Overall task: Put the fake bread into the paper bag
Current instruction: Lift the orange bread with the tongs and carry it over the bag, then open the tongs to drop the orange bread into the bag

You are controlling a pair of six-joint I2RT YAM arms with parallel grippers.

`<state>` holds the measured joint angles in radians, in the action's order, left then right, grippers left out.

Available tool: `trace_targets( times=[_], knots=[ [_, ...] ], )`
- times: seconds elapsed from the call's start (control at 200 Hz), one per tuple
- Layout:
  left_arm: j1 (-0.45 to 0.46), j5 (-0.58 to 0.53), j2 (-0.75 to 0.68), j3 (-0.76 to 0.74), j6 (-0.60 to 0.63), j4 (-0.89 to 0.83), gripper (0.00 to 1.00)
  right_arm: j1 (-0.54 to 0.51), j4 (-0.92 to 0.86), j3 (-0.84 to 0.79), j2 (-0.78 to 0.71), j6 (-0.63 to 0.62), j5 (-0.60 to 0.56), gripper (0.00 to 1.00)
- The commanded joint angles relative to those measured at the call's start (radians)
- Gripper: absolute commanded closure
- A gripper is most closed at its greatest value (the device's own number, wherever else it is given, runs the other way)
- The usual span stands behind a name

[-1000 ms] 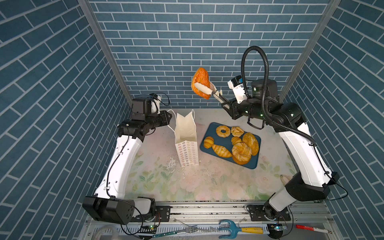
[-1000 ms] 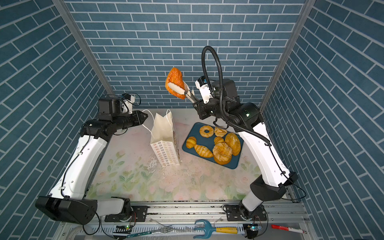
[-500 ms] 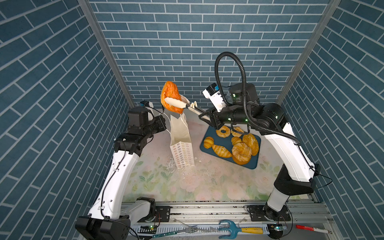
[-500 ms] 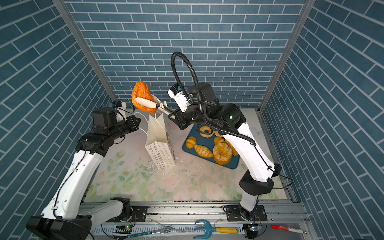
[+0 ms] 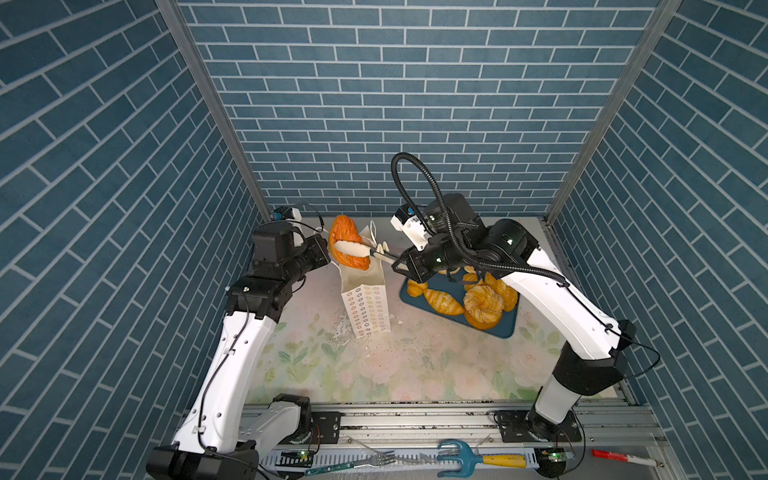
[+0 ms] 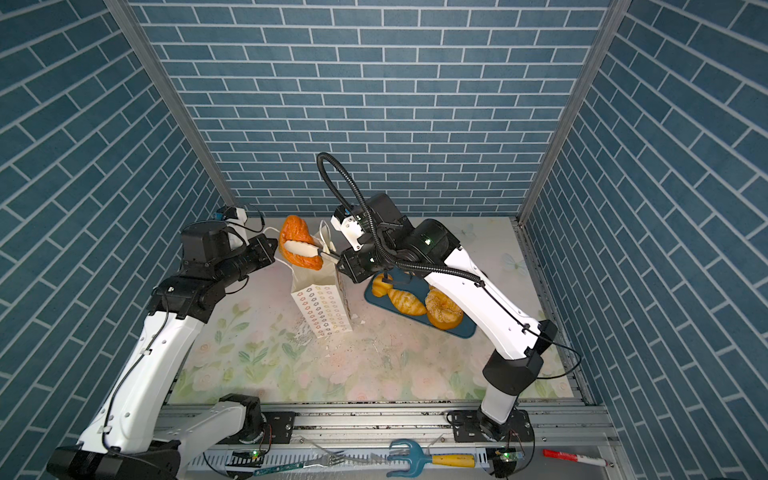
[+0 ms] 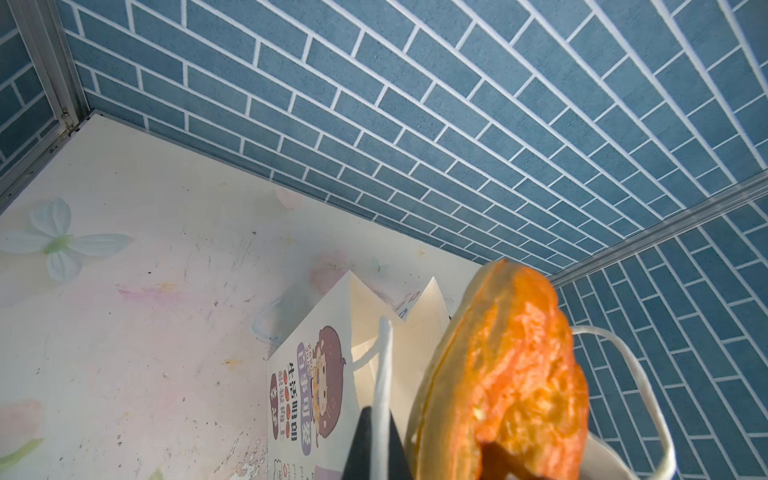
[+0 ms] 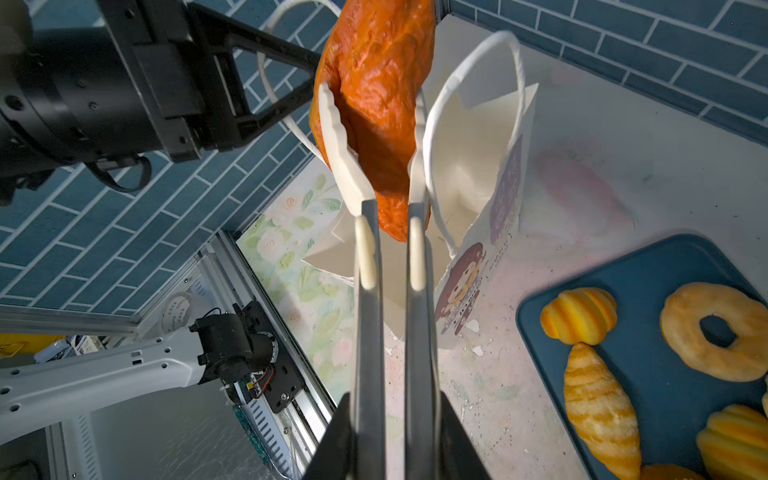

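Your right gripper (image 8: pixel 392 424) squeezes metal tongs (image 8: pixel 368 332); beside them, other pastries (image 8: pixel 598 399) lie on a blue tray (image 8: pixel 665 374). The tongs' white tips clamp a reddish-orange piece of fake bread (image 8: pixel 378 104), hanging over the open mouth of the paper bag (image 5: pixel 368 303). Beyond it, your left gripper (image 8: pixel 309 70) is closed, apparently pinching a cord handle (image 7: pixel 382 374). Centre the piece between the bag walls, clear of both cords, lower, then release.

2 top views look down from high; 2 wrist views closely share the paper bag (image 7: pixel 291 361) (image 8: pixel 469 178).
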<state>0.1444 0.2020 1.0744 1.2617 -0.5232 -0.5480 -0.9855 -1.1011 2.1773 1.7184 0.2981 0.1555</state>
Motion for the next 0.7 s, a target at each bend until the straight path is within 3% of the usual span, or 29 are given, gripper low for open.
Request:
trace_targets(
  times=[0.0, 0.34, 0.695],
  knots=[
    [0.004, -0.007, -0.008, 0.011, 0.022, -0.011, 1.00, -0.005, 0.014, 0.022, -0.066, 0.026, -0.061, 0.76],
    [0.004, -0.002, -0.005, 0.020, 0.031, -0.024, 1.00, -0.010, -0.135, 0.038, -0.024, -0.029, -0.124, 0.72],
    [0.004, 0.034, 0.022, 0.033, 0.032, -0.011, 1.00, -0.021, -0.186, 0.140, 0.060, -0.072, -0.219, 0.50]
  ],
)
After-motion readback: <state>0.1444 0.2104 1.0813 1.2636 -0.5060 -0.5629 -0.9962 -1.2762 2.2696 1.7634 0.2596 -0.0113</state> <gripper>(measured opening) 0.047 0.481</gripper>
